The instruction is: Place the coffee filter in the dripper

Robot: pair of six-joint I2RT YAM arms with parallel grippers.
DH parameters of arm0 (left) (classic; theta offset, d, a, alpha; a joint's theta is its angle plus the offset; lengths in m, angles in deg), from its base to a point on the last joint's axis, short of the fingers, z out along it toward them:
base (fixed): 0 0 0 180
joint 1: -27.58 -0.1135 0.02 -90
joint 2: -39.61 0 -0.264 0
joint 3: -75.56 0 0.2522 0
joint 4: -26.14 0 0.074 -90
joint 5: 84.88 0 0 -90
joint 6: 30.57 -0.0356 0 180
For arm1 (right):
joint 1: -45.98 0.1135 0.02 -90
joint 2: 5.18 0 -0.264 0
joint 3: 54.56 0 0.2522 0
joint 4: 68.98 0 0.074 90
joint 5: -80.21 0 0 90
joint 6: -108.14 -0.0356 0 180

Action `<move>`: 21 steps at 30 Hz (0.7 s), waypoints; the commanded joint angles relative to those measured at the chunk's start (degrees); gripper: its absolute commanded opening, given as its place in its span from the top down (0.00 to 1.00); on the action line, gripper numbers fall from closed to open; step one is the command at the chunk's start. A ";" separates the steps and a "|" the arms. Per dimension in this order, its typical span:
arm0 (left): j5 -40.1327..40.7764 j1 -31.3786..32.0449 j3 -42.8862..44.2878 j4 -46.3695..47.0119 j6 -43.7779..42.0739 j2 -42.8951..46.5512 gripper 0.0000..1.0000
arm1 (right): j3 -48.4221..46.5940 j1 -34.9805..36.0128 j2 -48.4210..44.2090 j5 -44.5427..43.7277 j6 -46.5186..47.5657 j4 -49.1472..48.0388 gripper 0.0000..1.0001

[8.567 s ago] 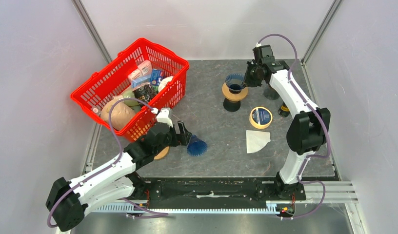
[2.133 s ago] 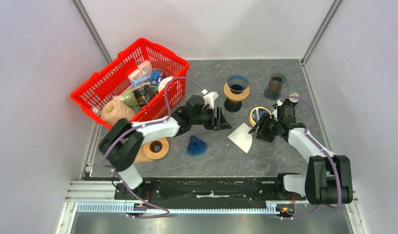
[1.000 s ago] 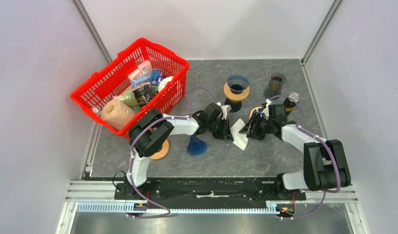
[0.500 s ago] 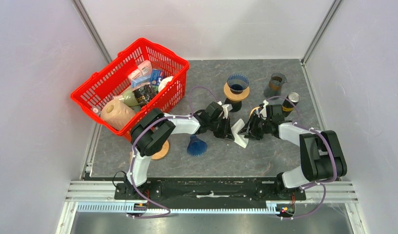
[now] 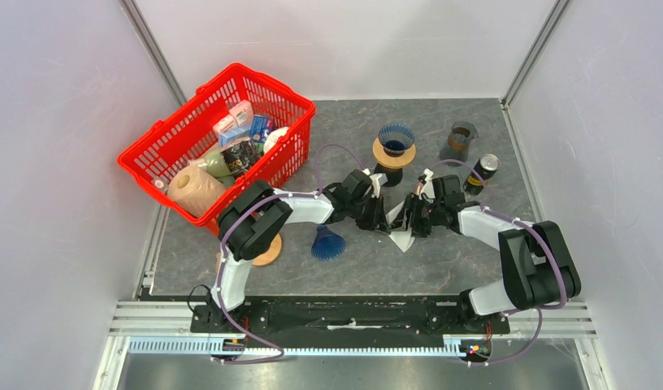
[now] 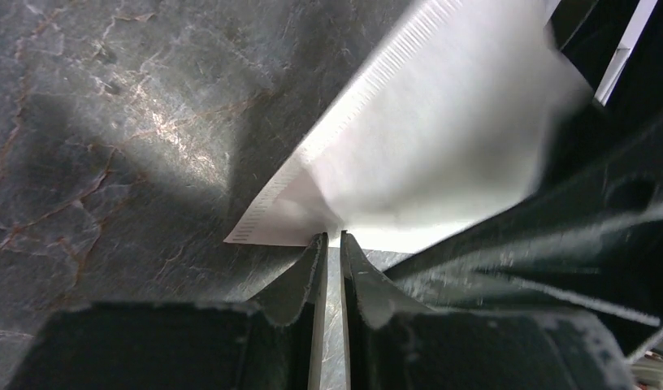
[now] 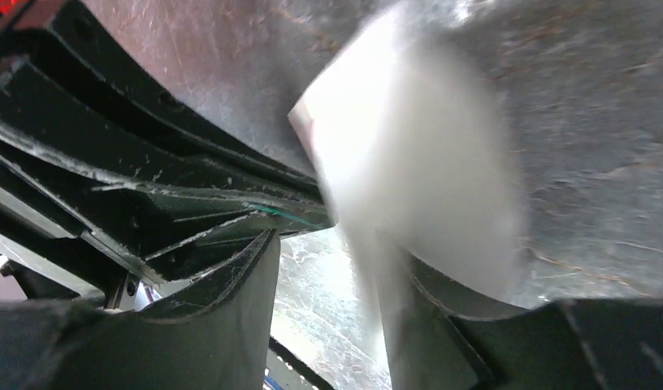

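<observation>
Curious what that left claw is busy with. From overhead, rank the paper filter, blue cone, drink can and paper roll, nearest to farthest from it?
1. paper filter, at the tips of the left gripper, mid-table.
2. blue cone, lying to its left.
3. drink can, back right.
4. paper roll, in the red basket, far left.

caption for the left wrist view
left gripper pinching the filter by its edge over the table
</observation>
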 commanded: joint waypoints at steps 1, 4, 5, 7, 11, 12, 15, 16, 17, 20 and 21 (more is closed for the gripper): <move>2.93 0.25 1.05 -2.73 -0.26 -1.97 0.83 | -1.71 1.67 -0.69 0.95 1.86 -0.10 0.46; 2.87 0.25 0.97 -2.64 -0.02 -1.97 0.83 | -1.73 1.71 -0.74 -0.10 1.55 0.10 0.48; 2.80 0.25 0.96 -2.57 0.01 -1.93 0.83 | -1.73 1.65 -0.78 -1.25 0.89 0.16 0.53; 2.87 0.25 0.81 -2.56 0.00 -1.65 0.83 | -1.83 1.72 -1.05 -3.89 0.16 0.87 0.65; 3.38 0.16 -0.22 -2.52 -0.39 0.23 0.83 | -1.90 1.73 -4.49 -7.79 -1.12 2.61 0.90; 3.80 0.08 -0.79 -2.47 -0.53 1.21 0.83 | -2.05 1.60 -5.71 -8.85 -1.14 3.26 0.96; 4.10 -0.40 -3.33 -1.55 -0.62 6.17 0.75 | -2.97 1.70 -10.44 -10.33 0.88 6.39 1.00; 4.00 -0.54 -4.24 -1.14 -0.91 8.58 0.71 | -3.68 1.70 -12.11 -10.47 2.13 7.80 1.00; 4.30 -0.67 -5.47 -1.10 -1.50 11.27 0.64 | -4.37 1.65 -13.45 -10.18 3.71 9.26 1.00; 5.94 -1.45 -8.87 -1.68 -2.72 19.53 0.49 | -6.25 1.75 -18.52 -6.80 8.93 12.74 1.00; 6.43 -1.89 -9.77 -2.13 -2.73 22.55 0.44 | -6.81 1.79 -20.14 -4.99 11.22 13.68 1.00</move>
